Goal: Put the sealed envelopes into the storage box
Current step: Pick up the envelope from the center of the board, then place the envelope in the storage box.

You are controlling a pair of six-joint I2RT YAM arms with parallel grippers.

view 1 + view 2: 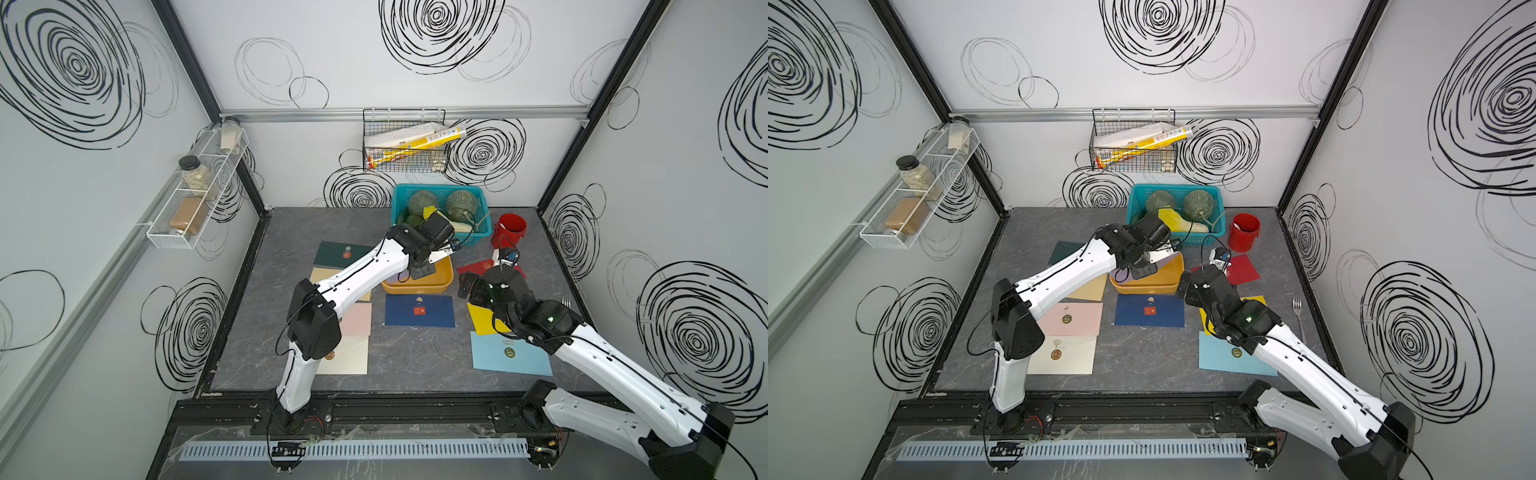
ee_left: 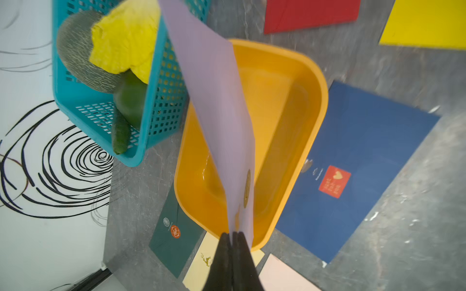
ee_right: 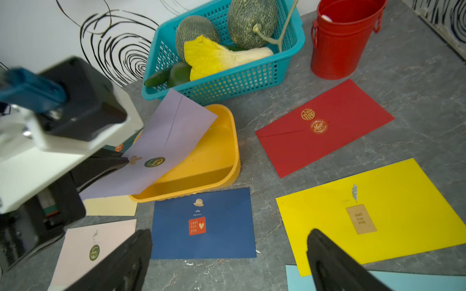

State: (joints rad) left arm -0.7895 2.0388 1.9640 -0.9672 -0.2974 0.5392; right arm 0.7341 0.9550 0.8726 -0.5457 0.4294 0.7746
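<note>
Lilac envelope [image 3: 164, 141] held tilted over the mustard-yellow storage box [image 3: 216, 156] by the left pincer [image 2: 233, 235].
The pincer is pressed together on an edge of the envelope, and the sheet is slanted across the box, which is set on the table [image 3: 416, 88] just in front of the teal basket [image 3: 227, 83]. The right pincer [image 3: 229, 233] is spread wide, with nothing held, above the table beside the box. The navy envelope [image 3: 222, 226], red envelope [image 3: 340, 131], yellow envelope [image 3: 390, 196] and pink envelope [image 3: 83, 247] are laid flat around the box.
</note>
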